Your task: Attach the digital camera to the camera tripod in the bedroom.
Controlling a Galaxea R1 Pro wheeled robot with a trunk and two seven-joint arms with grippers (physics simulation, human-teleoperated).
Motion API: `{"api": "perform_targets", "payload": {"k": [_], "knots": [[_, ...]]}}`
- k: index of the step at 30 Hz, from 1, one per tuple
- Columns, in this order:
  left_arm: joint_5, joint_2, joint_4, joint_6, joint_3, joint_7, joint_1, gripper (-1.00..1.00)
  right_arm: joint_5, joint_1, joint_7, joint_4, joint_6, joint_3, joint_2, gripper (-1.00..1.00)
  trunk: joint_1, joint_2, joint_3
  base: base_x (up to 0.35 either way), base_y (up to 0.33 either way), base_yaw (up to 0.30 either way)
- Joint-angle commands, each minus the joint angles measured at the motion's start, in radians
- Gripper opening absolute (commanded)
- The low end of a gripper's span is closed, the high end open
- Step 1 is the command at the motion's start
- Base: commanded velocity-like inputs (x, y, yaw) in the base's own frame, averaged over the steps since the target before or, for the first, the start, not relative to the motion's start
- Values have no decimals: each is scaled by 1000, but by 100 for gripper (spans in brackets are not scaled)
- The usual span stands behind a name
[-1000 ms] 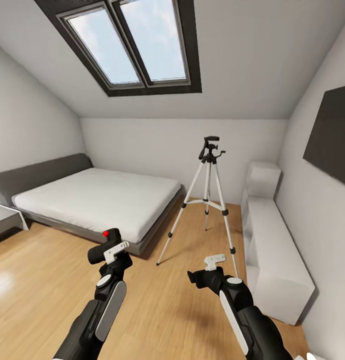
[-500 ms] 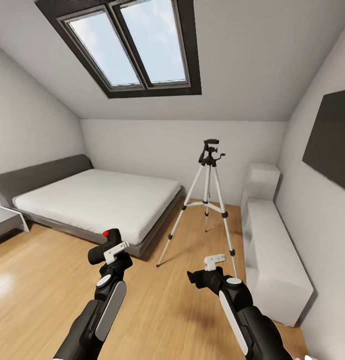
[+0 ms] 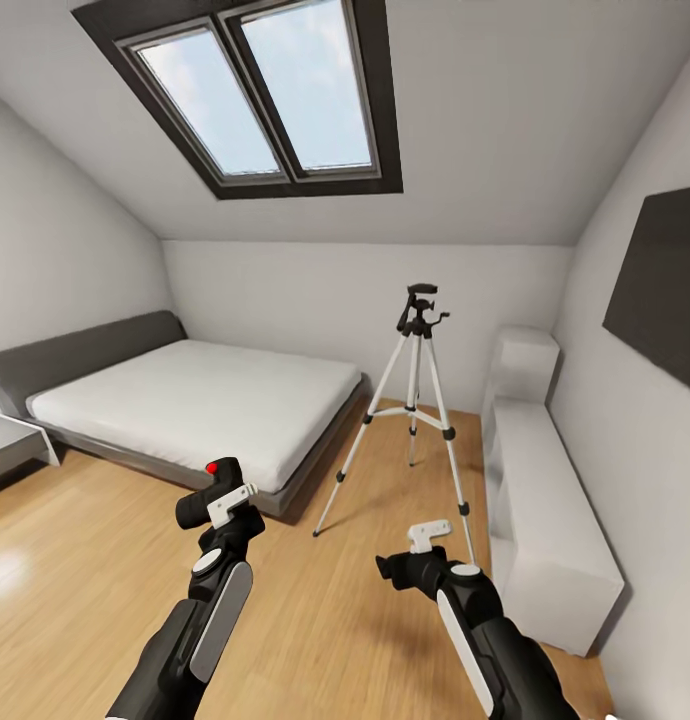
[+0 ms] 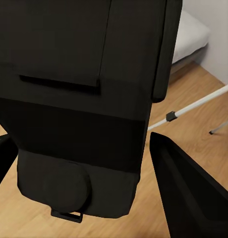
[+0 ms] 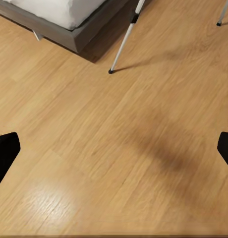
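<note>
So you've got the digital camera (image 3: 207, 497) clamped in your left end effector (image 3: 220, 505), lower left of the head frame, red dot up. The camera tripod (image 3: 415, 400) stands upright centre-right, its black pan head up and to the right of the camera, well apart, with bare floor (image 3: 315, 600) between. Its long axis is vertical, so you'd come in over the top. The right end effector (image 3: 413, 560) sits nearer the tripod legs, spread wide with nothing in it. Hard to tell the camera's exact tilt from the left wrist view (image 4: 79, 99), it's too close.
</note>
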State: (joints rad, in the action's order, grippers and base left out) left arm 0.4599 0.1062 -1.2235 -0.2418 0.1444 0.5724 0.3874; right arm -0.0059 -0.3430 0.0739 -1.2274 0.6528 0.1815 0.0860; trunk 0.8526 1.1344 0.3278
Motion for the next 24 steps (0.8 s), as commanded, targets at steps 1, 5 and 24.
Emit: {"api": "perform_targets", "payload": {"k": [1, 5, 24], "knots": [[4, 0, -2, -5, 1, 5, 1, -100, -1, -1, 2, 4, 2, -1, 0, 100, -4, -6, -2, 0, 0, 0], [7, 1, 5, -5, 2, 5, 1, -100, -2, -1, 2, 39, -24, -4, 0, 100, -19, -34, -14, 0, 0, 0], [39, -50, 314, 6, 1, 1, 1, -100, 0, -1, 2, 782, -200, -1, -27, 100, -92, -167, -74, 0, 0, 0]]}}
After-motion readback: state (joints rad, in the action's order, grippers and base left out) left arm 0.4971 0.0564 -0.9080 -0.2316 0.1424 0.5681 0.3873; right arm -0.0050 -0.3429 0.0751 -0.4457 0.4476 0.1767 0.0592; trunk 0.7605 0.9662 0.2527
